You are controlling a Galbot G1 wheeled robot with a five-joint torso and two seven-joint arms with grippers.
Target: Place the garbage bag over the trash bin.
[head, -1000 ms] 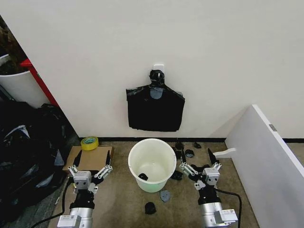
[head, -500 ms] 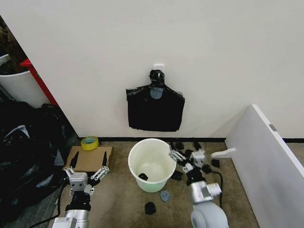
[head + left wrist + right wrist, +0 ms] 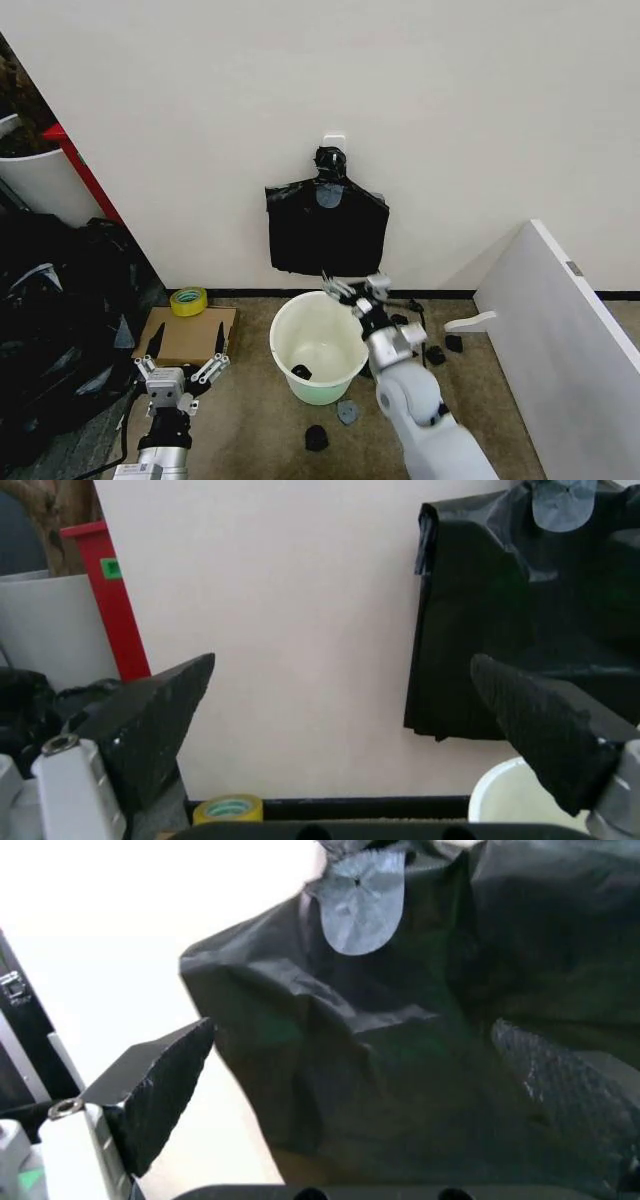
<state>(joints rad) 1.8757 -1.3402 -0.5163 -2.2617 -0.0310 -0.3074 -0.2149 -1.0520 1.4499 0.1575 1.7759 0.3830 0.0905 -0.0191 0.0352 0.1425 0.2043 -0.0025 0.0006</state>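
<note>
Left claw [image 3: 186,360] held well above the floor at the near left, fingers spread wide, gripping nothing, over a flat cardboard sheet [image 3: 188,333] with a roll of yellow tape [image 3: 188,301] beyond it. Small black scraps [image 3: 316,437] scattered on the brown floor [image 3: 260,430] near the middle. Trash bin [image 3: 320,346] upright on the floor at centre, white and round, unlined, one dark scrap [image 3: 301,372] lying inside at the bottom. Right arm stretched forward past the bin's right side, right claw [image 3: 349,286] raised above the far rim, fingers released and splayed, level with the lower edge of the black bundle on the wall and holding nothing. White panel [image 3: 560,330] slanting along the right. Heap of black sacks [image 3: 60,320] at the far left, with a white tub [image 3: 45,180] and red bar [image 3: 85,175] behind it. Knotted flat bundle of black bags [image 3: 327,232] hanging from a white hook [image 3: 334,143] on the wall, directly above the bin; in the right wrist view the bundle [image 3: 400,1035] close ahead between the open fingers, a grey round patch [image 3: 362,900] near its knot. Single loose garbage bag not distinguishable from the bundle.
</note>
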